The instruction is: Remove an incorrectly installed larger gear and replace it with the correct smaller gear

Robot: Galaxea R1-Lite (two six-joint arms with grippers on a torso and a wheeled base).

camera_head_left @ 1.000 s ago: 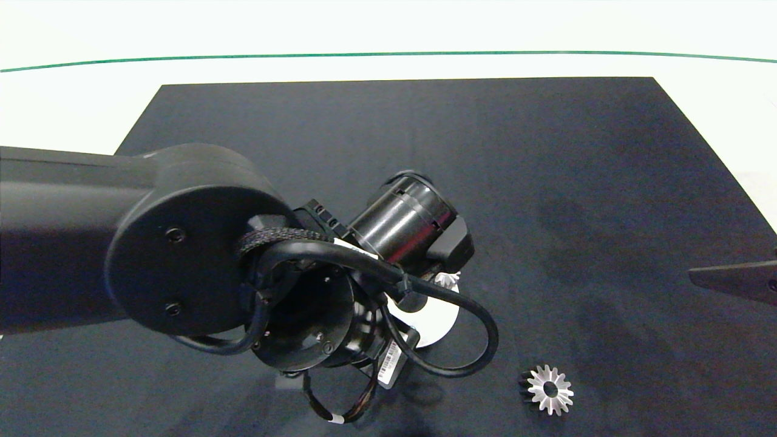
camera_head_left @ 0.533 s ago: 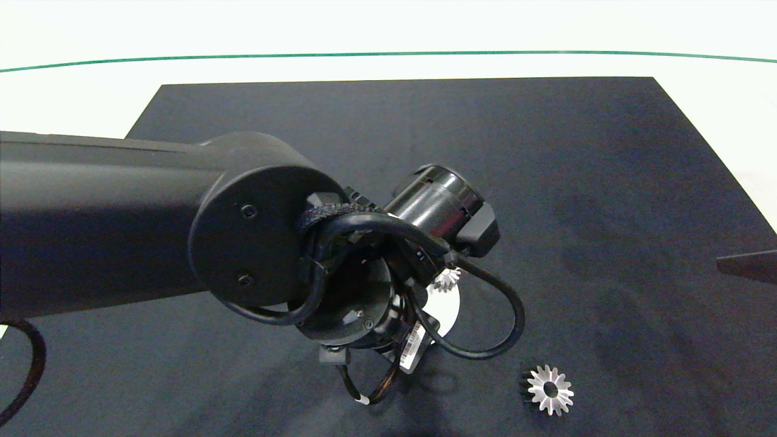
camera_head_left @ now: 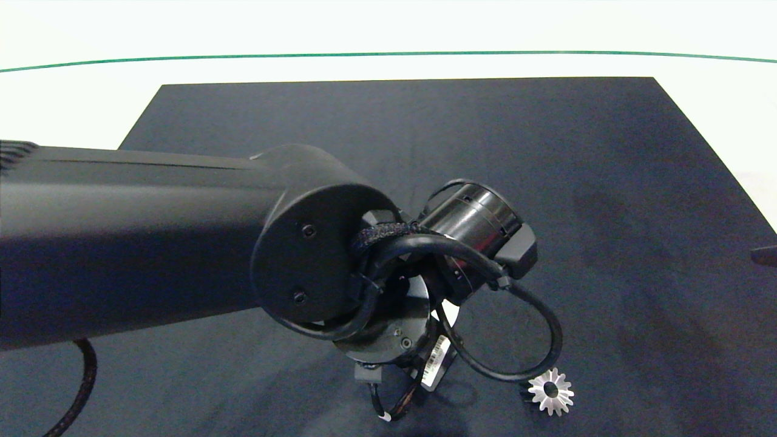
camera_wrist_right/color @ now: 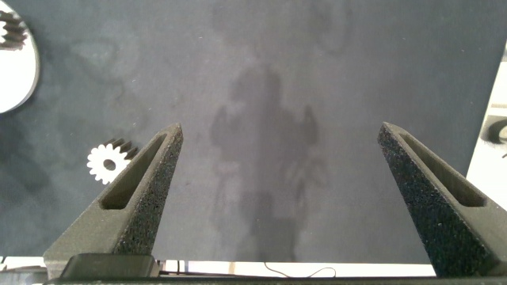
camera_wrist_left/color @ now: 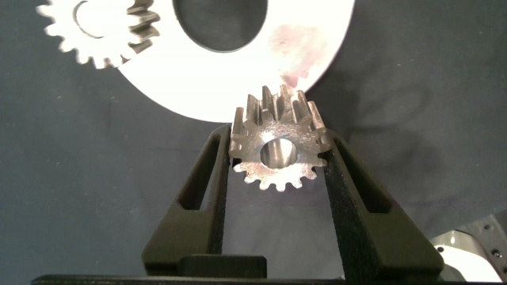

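My left gripper (camera_wrist_left/color: 277,146) is shut on the smaller gear (camera_wrist_left/color: 279,150), a short-toothed silver gear with a round centre hole, held at the rim of a white disc (camera_wrist_left/color: 206,87) with a large hole. In the head view the left arm (camera_head_left: 182,243) covers that gripper and most of the white disc (camera_head_left: 450,311). The larger gear (camera_head_left: 550,391), star-like with long teeth, lies flat on the black mat to the right of the arm's cable loop; it also shows as the larger gear (camera_wrist_right/color: 111,161) in the right wrist view. My right gripper (camera_wrist_right/color: 281,134) hangs open over bare mat.
A look-alike small gear (camera_wrist_left/color: 99,32) sits on the white disc. The black mat (camera_head_left: 546,152) covers the white table, with a green line (camera_head_left: 388,54) beyond it. Only the right arm's tip (camera_head_left: 766,255) shows at the right edge.
The left arm has swung to the right and nearer the larger gear, now hiding the disc. The right arm has drawn back toward the right edge.
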